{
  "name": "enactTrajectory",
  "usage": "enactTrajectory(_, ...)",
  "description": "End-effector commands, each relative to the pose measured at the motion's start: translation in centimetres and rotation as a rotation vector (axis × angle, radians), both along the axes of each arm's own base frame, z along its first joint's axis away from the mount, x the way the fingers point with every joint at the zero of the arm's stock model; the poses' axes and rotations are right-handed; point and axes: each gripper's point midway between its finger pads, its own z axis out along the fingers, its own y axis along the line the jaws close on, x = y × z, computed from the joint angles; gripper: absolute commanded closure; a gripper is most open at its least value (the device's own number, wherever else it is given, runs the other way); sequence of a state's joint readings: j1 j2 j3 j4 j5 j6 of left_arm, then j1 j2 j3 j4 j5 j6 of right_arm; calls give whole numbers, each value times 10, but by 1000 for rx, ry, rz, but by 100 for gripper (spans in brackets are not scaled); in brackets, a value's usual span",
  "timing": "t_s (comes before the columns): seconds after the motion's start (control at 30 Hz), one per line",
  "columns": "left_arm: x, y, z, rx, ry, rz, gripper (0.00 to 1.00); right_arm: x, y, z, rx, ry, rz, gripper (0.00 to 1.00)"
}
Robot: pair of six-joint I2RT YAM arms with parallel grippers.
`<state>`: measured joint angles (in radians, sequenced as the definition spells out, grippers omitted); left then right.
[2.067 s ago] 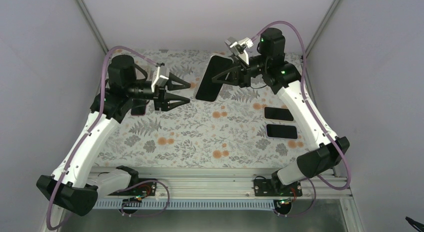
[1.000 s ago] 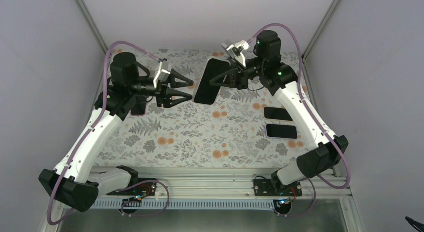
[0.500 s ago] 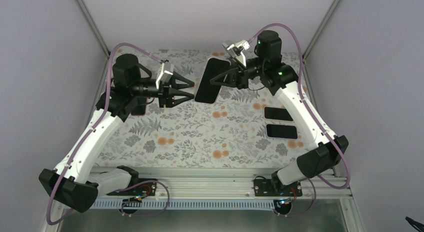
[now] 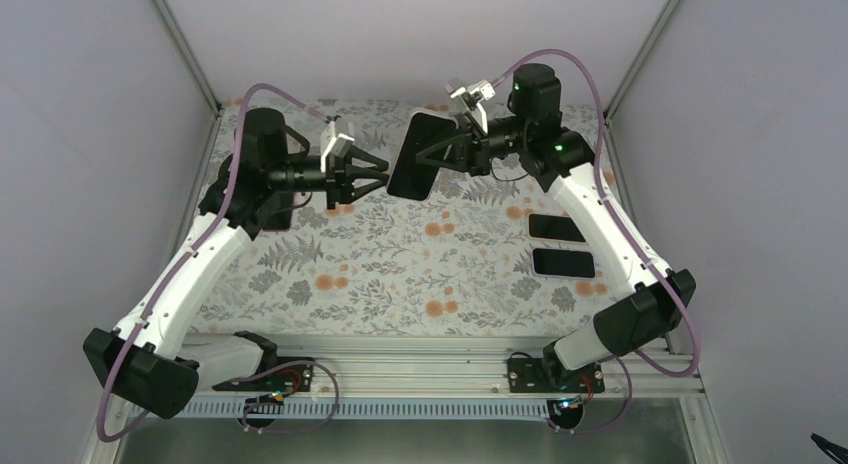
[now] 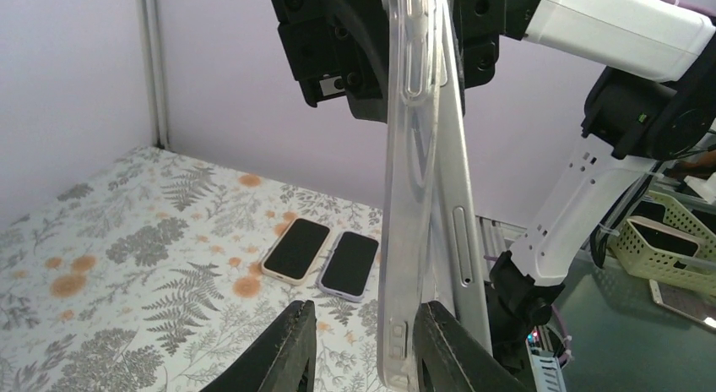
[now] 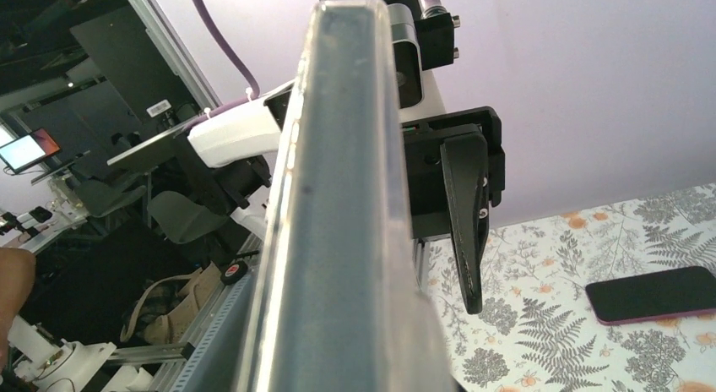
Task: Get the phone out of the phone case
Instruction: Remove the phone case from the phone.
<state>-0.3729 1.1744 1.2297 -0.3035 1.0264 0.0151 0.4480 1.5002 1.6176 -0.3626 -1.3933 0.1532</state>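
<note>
Phone [image 4: 410, 166], wrapped in a clear phone case [image 5: 411, 155], is held up in the air over the far middle of the floral tabletop [image 4: 400, 284], its dark face tipped toward the overhead camera.

Starting at the left, a handset in a pinkish case [image 6: 654, 295] is seen lying flat on the tabletop, half covered by the left arm [image 4: 200, 264] in the overhead view.

Next along, the left gripper [image 4: 386, 176] is stretched out level toward the phone's left-hand edge. Its jaws are seen apart, and from the left wrist they are placed one on each side of the cased phone's edge. A clear gap is left on one side. On the other, the finger [image 5: 447, 350] is so close to the case that contact cannot be judged. No grip is shown there.

From that same view the transparent rim and the phone's silver side, buttons and all, are seen edge-on. They appear to fan apart slightly toward the near end.

Moving right, the right gripper [image 4: 442, 151] is clamped on the phone from its right-hand side, jaws drawn tight on it, and the phone is carried well above the tabletop.

Far right, two more are laid flat side by side, just apart, screens up: a handset in a cream case [image 5: 295, 248] and a handset in a lilac case [image 5: 348, 263].
</note>
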Motion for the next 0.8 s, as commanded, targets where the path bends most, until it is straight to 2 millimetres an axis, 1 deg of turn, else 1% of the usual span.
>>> enactTrajectory(0.0, 37, 4, -27, 49, 53, 143, 70, -77, -15, 22, 78, -5, 370, 96)
enactTrajectory(0.1, 27, -2, -21, 17, 62, 68, 70, -80, -9, 15, 71, 13, 385, 96)
enactTrajectory(0.27, 1, -16, -3, -37, 58, -98, 70, -82, 7, -4, 48, 55, 400, 96)
enactTrajectory(0.37, -8, -21, 4, -49, 54, -143, 70, -80, 14, -13, 33, 72, 390, 96)
enactTrajectory(0.43, -9, -23, 4, -48, 58, -145, 71, -79, 19, -17, 25, 77, 379, 96)
enactTrajectory(0.53, -4, -26, -4, -40, 88, -122, 71, -73, 27, -21, 13, 63, 334, 96)
enactTrajectory(0.63, 4, -28, -12, -35, 126, -87, 77, -67, 32, -23, -1, 61, 300, 96)
enactTrajectory(0.77, -2, -29, -11, -65, 164, -137, 81, -63, 34, -22, -7, 62, 286, 96)
